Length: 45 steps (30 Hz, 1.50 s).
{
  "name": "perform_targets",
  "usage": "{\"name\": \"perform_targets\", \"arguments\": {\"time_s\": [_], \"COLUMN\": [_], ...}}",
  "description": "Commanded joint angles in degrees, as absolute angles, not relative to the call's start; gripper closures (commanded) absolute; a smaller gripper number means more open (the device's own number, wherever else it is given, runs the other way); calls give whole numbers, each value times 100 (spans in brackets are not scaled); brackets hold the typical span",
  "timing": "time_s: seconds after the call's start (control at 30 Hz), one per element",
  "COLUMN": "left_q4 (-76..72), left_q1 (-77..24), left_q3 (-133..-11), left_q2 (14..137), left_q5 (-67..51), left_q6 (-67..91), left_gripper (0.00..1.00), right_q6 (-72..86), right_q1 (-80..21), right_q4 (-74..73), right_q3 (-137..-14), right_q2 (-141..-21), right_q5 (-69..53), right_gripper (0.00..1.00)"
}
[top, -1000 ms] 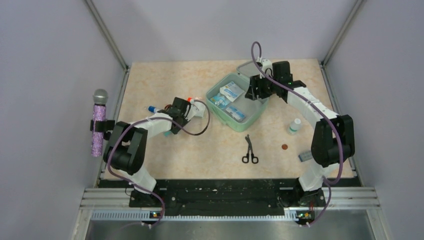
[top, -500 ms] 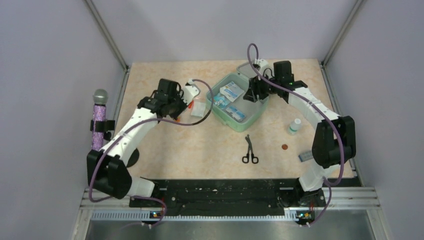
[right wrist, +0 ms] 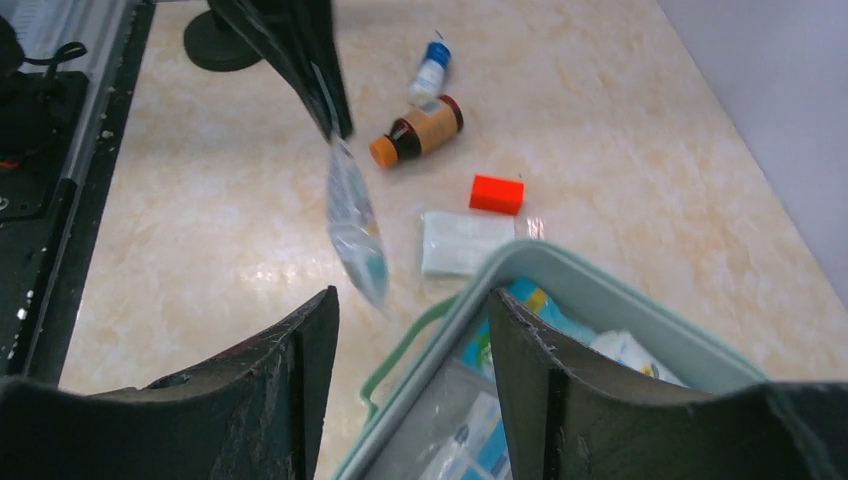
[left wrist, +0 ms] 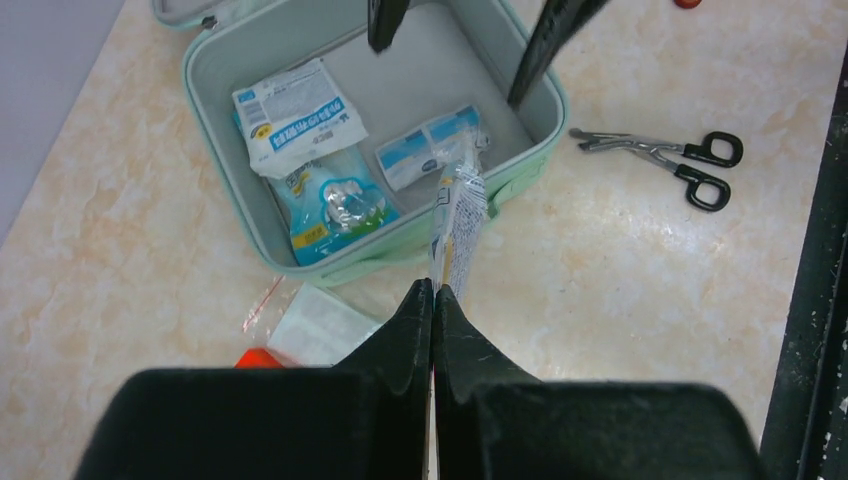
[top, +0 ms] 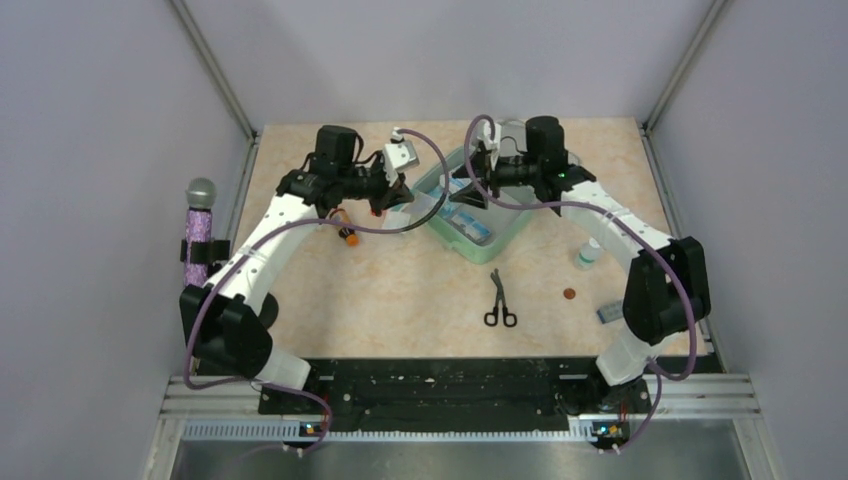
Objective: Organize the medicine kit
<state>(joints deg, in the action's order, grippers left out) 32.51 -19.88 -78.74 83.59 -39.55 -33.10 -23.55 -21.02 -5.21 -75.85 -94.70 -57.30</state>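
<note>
The medicine kit is a pale mint-green box lying open, with several blue-and-white packets inside. My left gripper is shut on the end of a thin clear packet, which hangs at the kit's near left wall. The same packet dangles from the left gripper in the right wrist view. My right gripper hovers open over the kit's rim, holding nothing. In the top view the left gripper and right gripper face each other across the kit's left side.
On the table left of the kit lie a white gauze packet, a small red box, a brown bottle and a blue-capped bottle. Black scissors, a white bottle and a coin lie to the right.
The left arm swung from the table's left side toward the kit, its jaws shut on the clear packet and it lifted. The right gripper moved left over the kit.
</note>
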Motion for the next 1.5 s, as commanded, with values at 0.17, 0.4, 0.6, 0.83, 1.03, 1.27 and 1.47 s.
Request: {"name": "perform_targets", "arguments": {"time_s": [0.17, 0.4, 0.6, 0.83, 1.03, 1.27, 1.47], "left_q4": [2249, 1815, 1559, 1697, 1679, 1770, 1781], "left_q1": [-2039, -2043, -2047, -2040, -1969, -1932, -1915], "left_q3": [-8174, -8018, -7866, -7839, -7605, -7257, -7114], "left_q2": [8466, 8386, 8356, 8294, 8064, 7899, 7788], "left_q5": [-4535, -4345, -4136, -3236, -1915, -1470, -1403], "left_q6": [-2991, -2693, -2495, -2398, -1777, -1117, -1083], "left_gripper": [100, 100, 100, 57, 40, 42, 42], "right_q6": [-2446, -2249, -2288, -2116, -2311, -2066, -2152], "right_q1": [-2653, -2661, -2650, -2432, -2171, -2260, -2718], "right_q4": [691, 762, 553, 24, -1085, -1865, -2219], "right_q3": [-7968, -7957, -7820, -7785, -7679, -7493, -7690], "right_q2": [-9916, -10013, -9892, -9704, -9490, -9770, -10394], "right_q5": [-6350, -6179, -5809, -5071, -2673, -399, 967], "right_gripper": [47, 67, 91, 100, 100, 100, 100]}}
